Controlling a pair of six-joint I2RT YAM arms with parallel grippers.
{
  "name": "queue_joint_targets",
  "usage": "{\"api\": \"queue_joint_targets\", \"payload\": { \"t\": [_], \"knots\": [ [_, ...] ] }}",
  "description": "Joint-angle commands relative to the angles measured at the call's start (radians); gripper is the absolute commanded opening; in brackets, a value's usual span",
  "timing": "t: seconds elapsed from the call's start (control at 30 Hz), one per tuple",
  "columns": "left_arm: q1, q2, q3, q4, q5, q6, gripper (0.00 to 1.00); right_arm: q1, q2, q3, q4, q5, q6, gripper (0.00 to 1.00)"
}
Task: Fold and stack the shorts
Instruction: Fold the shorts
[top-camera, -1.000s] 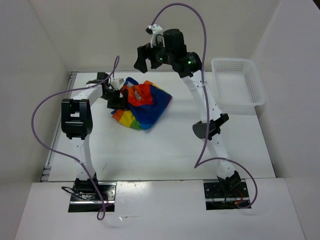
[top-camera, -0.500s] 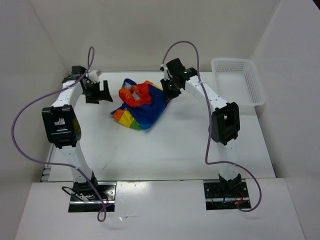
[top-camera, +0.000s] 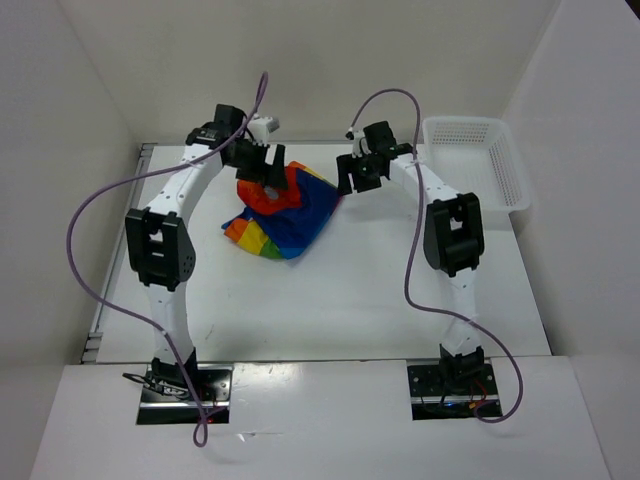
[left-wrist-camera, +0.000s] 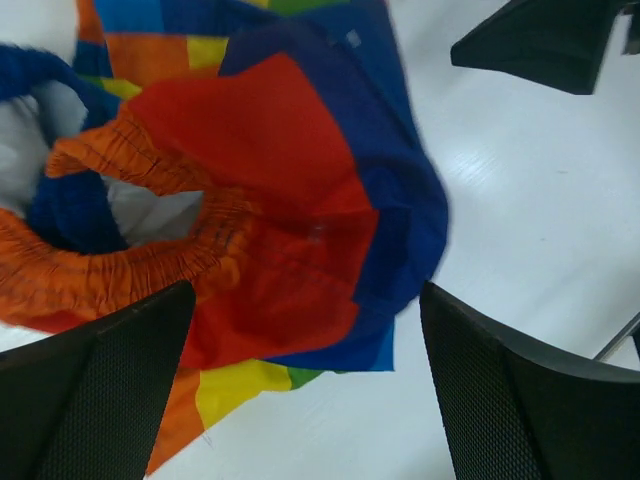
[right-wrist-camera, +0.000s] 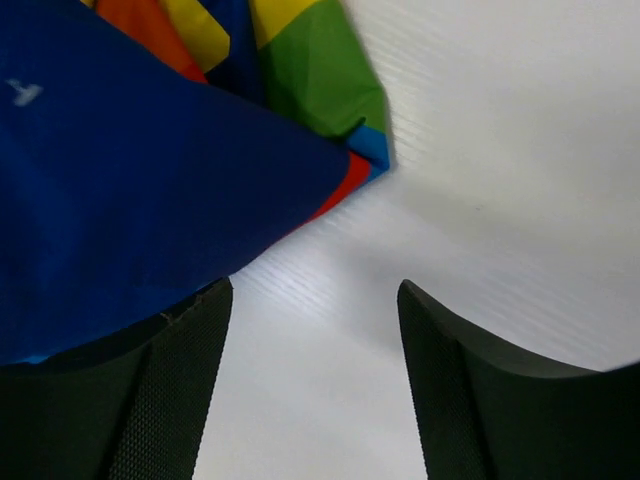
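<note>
White tabletop (top-camera: 330, 300) is occupied at its far middle by crumpled rainbow shorts (top-camera: 285, 215); the left gripper (left-wrist-camera: 305, 295) is held wide open, empty, over the waistband (left-wrist-camera: 130, 265), the right gripper (right-wrist-camera: 315, 285) parted, empty, beside the blue edge, likely so corners can be taken

overhead wide; wrist cams near shorts (top-camera: 298, 215)
</note>
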Motion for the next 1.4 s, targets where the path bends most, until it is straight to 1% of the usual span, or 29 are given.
{"api": "queue_joint_targets", "payload": {
  "t": [0.0,0.2,0.27,0.3,0.43,0.57,0.7,0.73,0.83,0.87,0.97,1.0,1.1,1.13,1.23,1.27,1.3,1.33,1.37],
  "knots": [
    [0.037,0.072,0.009,-0.012,-0.02,0.017,1.0,0.007,0.084,0.049,0.092,-0.093,-0.014,0.73],
    [0.037,0.127,0.072,0.013,-0.061,0.017,1.0,0.007,0.199,0.151,0.102,-0.133,0.066,0.76],
    [0.028,0.147,0.081,0.023,-0.089,0.017,1.0,0.007,0.233,0.16,0.111,-0.142,0.086,0.81],
    [0.028,0.147,0.081,0.024,-0.103,0.017,1.0,0.007,0.233,0.16,0.111,-0.153,0.109,0.81],
    [0.028,0.165,0.022,0.024,-0.153,0.017,1.0,0.007,0.257,0.16,0.131,-0.177,0.164,0.87],
    [0.063,0.165,-0.052,0.033,-0.153,0.017,1.0,0.007,0.266,0.16,0.161,-0.196,0.231,0.87],
    [0.074,0.175,-0.13,0.083,-0.236,0.017,1.0,0.016,0.297,0.203,0.171,-0.176,0.277,0.87],
    [0.074,0.175,-0.14,0.094,-0.236,0.017,1.0,0.016,0.297,0.212,0.171,-0.167,0.287,0.87],
    [0.098,0.175,-0.14,0.103,-0.247,0.017,0.95,0.016,0.297,0.223,0.171,-0.141,0.32,0.84],
    [0.098,0.184,-0.14,0.103,-0.259,0.017,0.86,0.016,0.297,0.223,0.171,-0.141,0.331,0.83],
    [0.109,0.184,-0.166,0.114,-0.241,0.017,0.67,0.025,0.308,0.235,0.18,-0.153,0.351,0.82],
    [0.109,0.184,-0.185,0.114,-0.232,0.017,0.59,0.037,0.308,0.247,0.19,-0.164,0.351,0.8],
    [0.109,0.184,-0.201,0.105,-0.195,0.017,0.48,0.051,0.328,0.278,0.204,-0.211,0.386,0.8],
    [0.109,0.184,-0.201,0.105,-0.186,0.017,0.39,0.063,0.338,0.287,0.213,-0.246,0.403,0.8],
    [0.109,0.175,-0.21,0.096,-0.16,0.017,0.25,0.086,0.348,0.303,0.223,-0.257,0.446,0.8],
    [0.109,0.175,-0.219,0.096,-0.159,0.017,0.17,0.096,0.358,0.303,0.223,-0.257,0.455,0.77],
    [0.109,0.175,-0.219,0.096,-0.159,0.017,0.11,0.096,0.359,0.303,0.223,-0.257,0.465,0.74],
    [0.109,0.175,-0.219,0.096,-0.15,0.017,0.09,0.096,0.359,0.303,0.223,-0.257,0.465,0.72],
    [0.109,0.175,-0.232,0.096,-0.15,0.017,0.03,0.096,0.359,0.303,0.223,-0.242,0.465,0.63]
  ]
}}
